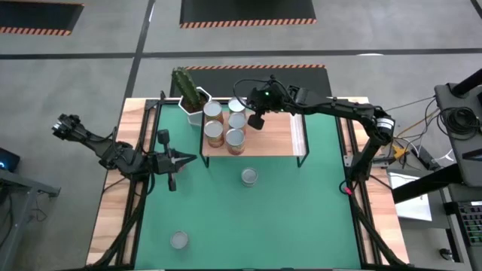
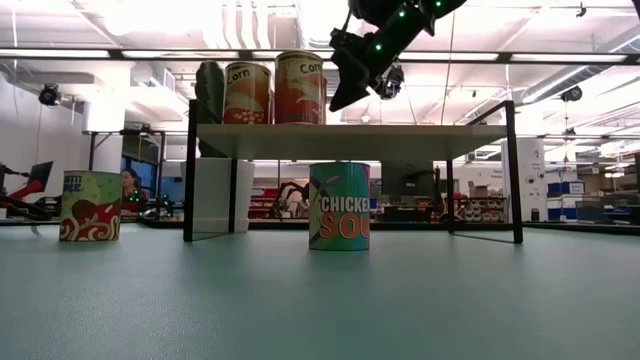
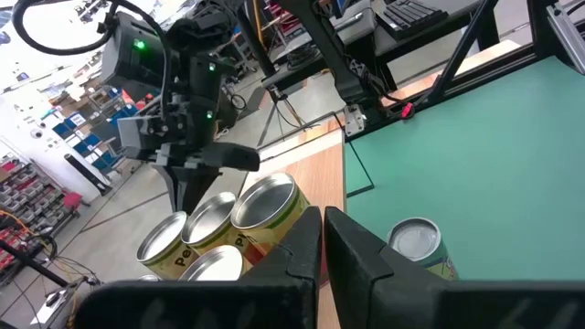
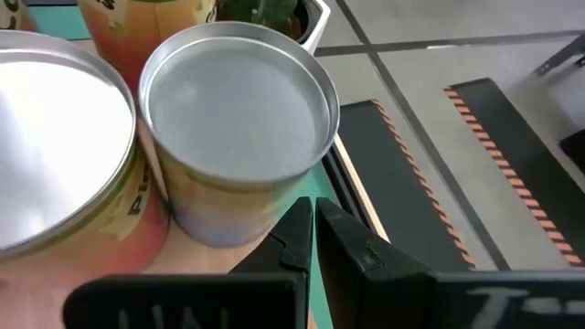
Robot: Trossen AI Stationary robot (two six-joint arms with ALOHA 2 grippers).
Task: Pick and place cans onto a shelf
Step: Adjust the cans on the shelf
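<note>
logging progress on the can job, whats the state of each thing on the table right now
cans on the shelf: five, upright, clustered at the cactus end
can in front of the shelf: upright on the mat, not yet placed
can near the front edge: upright on the mat, not yet placed
shelf: standing, its other end bare
left gripper: shut, empty
right gripper: shut, empty, above the shelved cans

1. I see a grey floor (image 1: 90,68) around the table, with black mats edged in orange stripes (image 1: 247,10).
2. Ceiling strip lights (image 2: 150,15) run overhead.
3. A white pillar (image 2: 528,180) stands beyond, with cluttered shelving (image 2: 575,200) nearby.
</note>
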